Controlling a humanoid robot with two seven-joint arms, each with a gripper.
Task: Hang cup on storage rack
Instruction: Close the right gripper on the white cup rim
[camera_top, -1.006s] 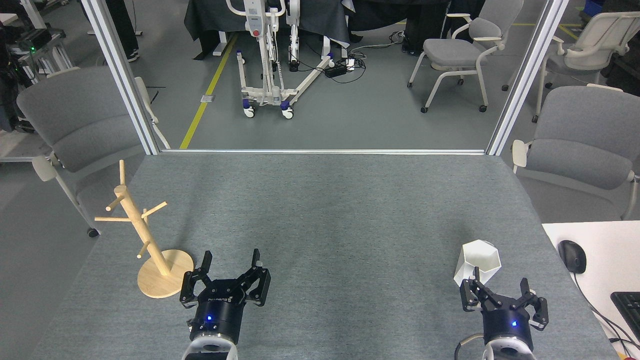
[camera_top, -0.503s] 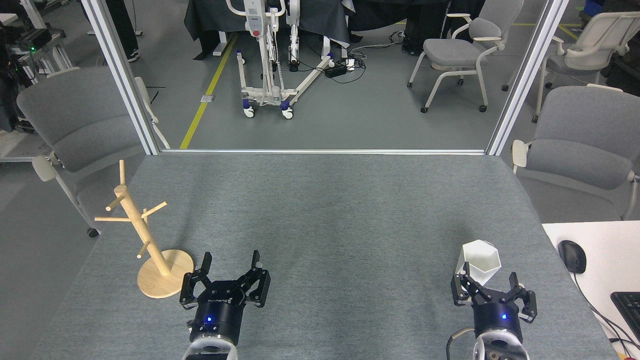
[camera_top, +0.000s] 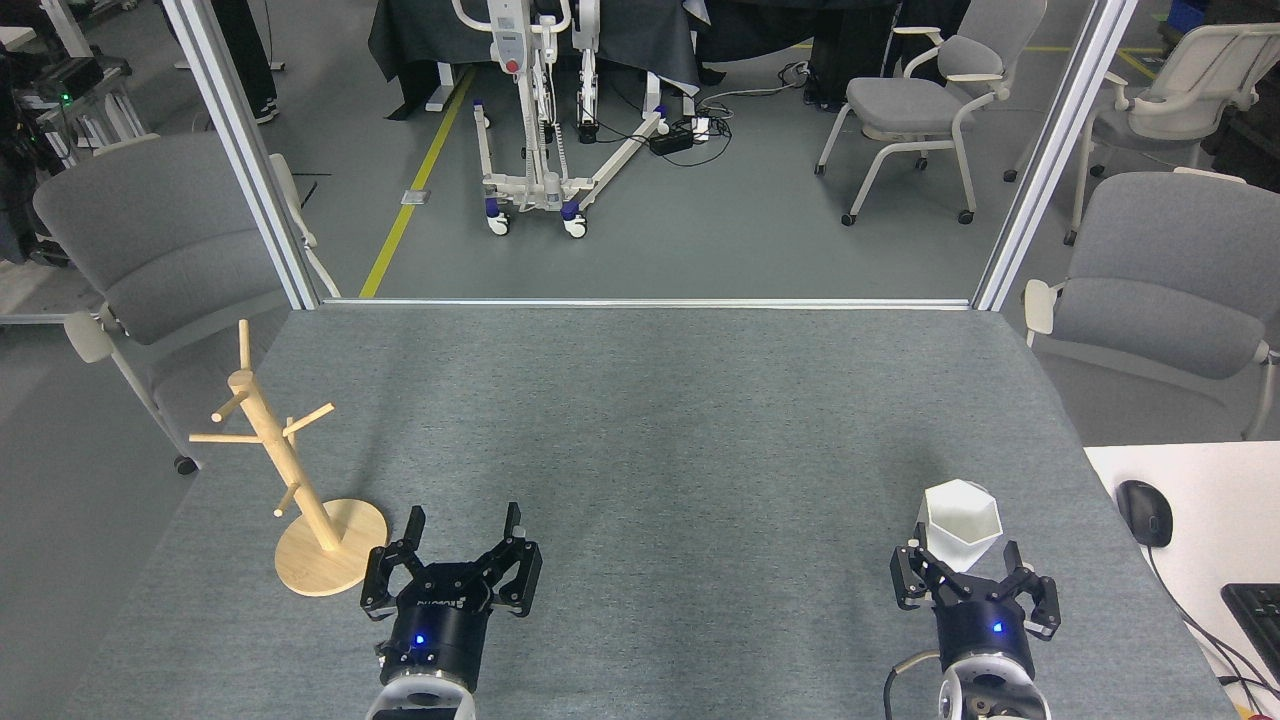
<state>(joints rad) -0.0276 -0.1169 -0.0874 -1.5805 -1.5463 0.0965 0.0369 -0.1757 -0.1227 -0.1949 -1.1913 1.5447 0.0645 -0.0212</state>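
Grey felt-covered table (camera_top: 650, 430), framed by two aluminium posts; grey office chairs and a wheeled white lift frame (camera_top: 540, 120) on the floor beyond.

Item 1: wooden mug tree (camera_top: 290, 470), upright on its round disc base at our near left, pegs bare.

Item 2: white faceted cup (camera_top: 958, 525), upright on the felt at our near right, hexagonal rim upward.

Item 3: our left gripper (camera_top: 462, 530), fingers spread apart, empty, just right of the rack's base.

Item 4: our right gripper (camera_top: 968, 565), fingers apart, directly in front of the cup; contact with it cannot be told.

Item 5: black computer mouse (camera_top: 1146, 512) on a white desk at far right.
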